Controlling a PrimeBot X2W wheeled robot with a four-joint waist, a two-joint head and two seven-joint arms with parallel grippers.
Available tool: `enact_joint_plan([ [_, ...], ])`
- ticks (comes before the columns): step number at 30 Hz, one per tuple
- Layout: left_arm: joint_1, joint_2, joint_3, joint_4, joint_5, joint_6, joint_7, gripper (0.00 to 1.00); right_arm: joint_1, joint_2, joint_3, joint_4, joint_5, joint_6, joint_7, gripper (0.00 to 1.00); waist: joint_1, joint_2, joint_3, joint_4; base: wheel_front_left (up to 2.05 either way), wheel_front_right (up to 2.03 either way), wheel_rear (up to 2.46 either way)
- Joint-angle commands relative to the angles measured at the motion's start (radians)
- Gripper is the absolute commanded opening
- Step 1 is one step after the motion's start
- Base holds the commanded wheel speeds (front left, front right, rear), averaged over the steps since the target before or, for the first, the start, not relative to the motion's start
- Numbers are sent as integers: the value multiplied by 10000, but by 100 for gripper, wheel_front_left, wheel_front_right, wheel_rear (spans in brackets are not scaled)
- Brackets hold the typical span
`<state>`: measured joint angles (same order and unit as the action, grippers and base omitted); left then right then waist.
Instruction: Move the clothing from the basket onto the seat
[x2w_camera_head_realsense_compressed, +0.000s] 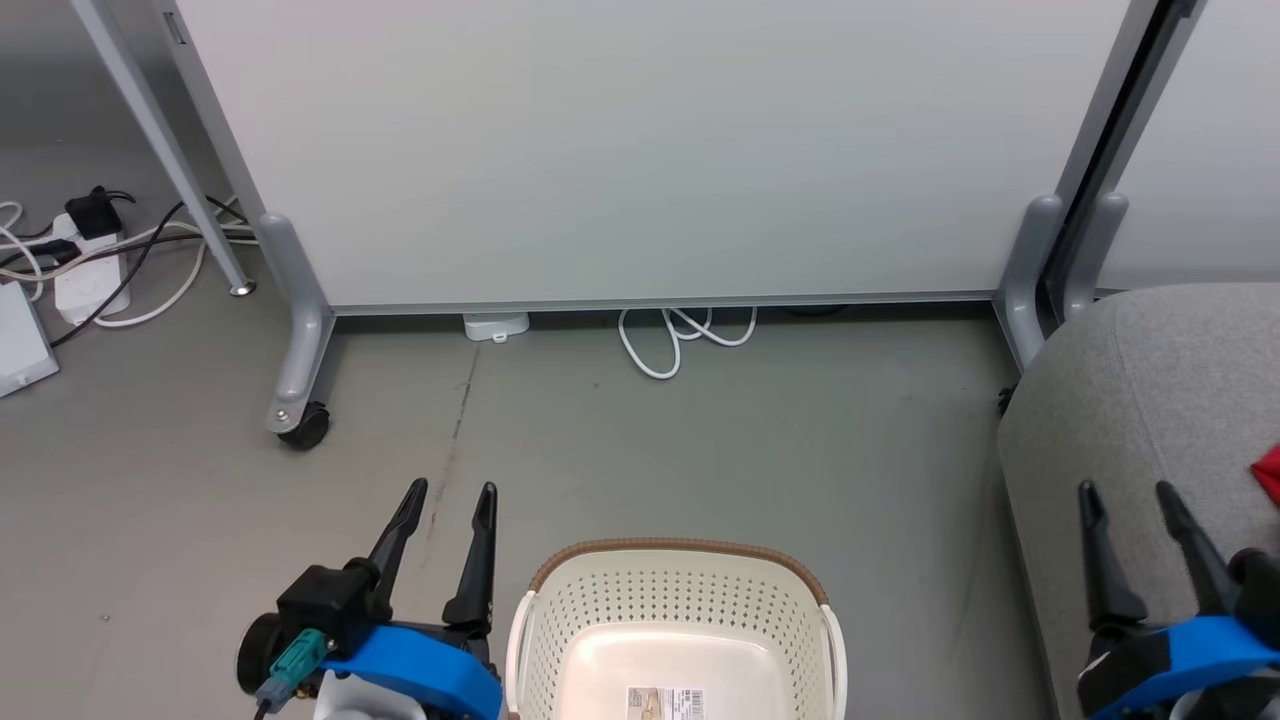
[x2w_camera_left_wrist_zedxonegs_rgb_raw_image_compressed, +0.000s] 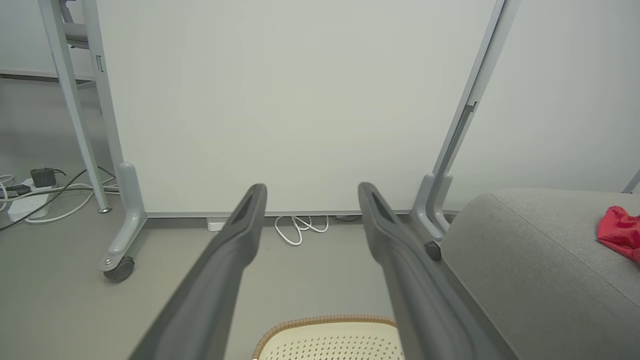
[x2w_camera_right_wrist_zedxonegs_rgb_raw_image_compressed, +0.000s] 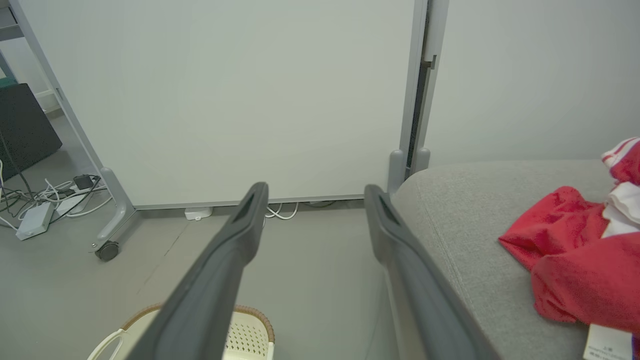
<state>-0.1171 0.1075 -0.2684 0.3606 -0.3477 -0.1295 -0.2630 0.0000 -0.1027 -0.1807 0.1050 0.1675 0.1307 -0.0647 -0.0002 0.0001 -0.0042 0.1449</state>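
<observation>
The cream basket (x2w_camera_head_realsense_compressed: 675, 610) with a brown rim stands on the floor at bottom centre, showing only its bare bottom and a barcode sticker (x2w_camera_head_realsense_compressed: 665, 703). Its rim also peeks into the left wrist view, basket (x2w_camera_left_wrist_zedxonegs_rgb_raw_image_compressed: 325, 337), and the right wrist view, basket (x2w_camera_right_wrist_zedxonegs_rgb_raw_image_compressed: 245, 332). The red clothing (x2w_camera_right_wrist_zedxonegs_rgb_raw_image_compressed: 580, 265) lies bunched on the grey seat (x2w_camera_right_wrist_zedxonegs_rgb_raw_image_compressed: 475, 235); a corner of the clothing (x2w_camera_head_realsense_compressed: 1270, 470) shows on the seat (x2w_camera_head_realsense_compressed: 1130, 420), and the clothing (x2w_camera_left_wrist_zedxonegs_rgb_raw_image_compressed: 620, 232) rests on the seat (x2w_camera_left_wrist_zedxonegs_rgb_raw_image_compressed: 525, 260). My left gripper (x2w_camera_head_realsense_compressed: 452, 495) is open, left of the basket. My right gripper (x2w_camera_head_realsense_compressed: 1128, 490) is open over the seat's edge.
A white partition panel (x2w_camera_head_realsense_compressed: 640, 150) on grey wheeled legs (x2w_camera_head_realsense_compressed: 295, 380) stands behind the basket. Power strips and tangled cables (x2w_camera_head_realsense_compressed: 90, 260) lie at the far left, and a white cable loop (x2w_camera_head_realsense_compressed: 680, 335) sits under the panel. Grey floor (x2w_camera_head_realsense_compressed: 700, 440) lies between panel and basket.
</observation>
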Motion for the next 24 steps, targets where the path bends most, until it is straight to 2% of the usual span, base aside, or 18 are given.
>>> enact_joint_plan([
  [1, 124, -11, 115, 50, 27, -11, -26, 100, 186, 98, 73, -100, -27, 1, -70, 100, 2, -1, -29, 53, 0, 0, 0],
  [11, 282, -12, 531, 105, 130, -11, -26, 100, 686, 477, 513, 156, 32, 1, -321, 100, 2, -1, -100, 25, 0, 0, 0],
  [24, 189, -89, 507, 246, 110, -11, -26, 100, 499, 529, 773, 568, 140, 1, -497, 100, 2, -1, -101, -149, 0, 0, 0],
])
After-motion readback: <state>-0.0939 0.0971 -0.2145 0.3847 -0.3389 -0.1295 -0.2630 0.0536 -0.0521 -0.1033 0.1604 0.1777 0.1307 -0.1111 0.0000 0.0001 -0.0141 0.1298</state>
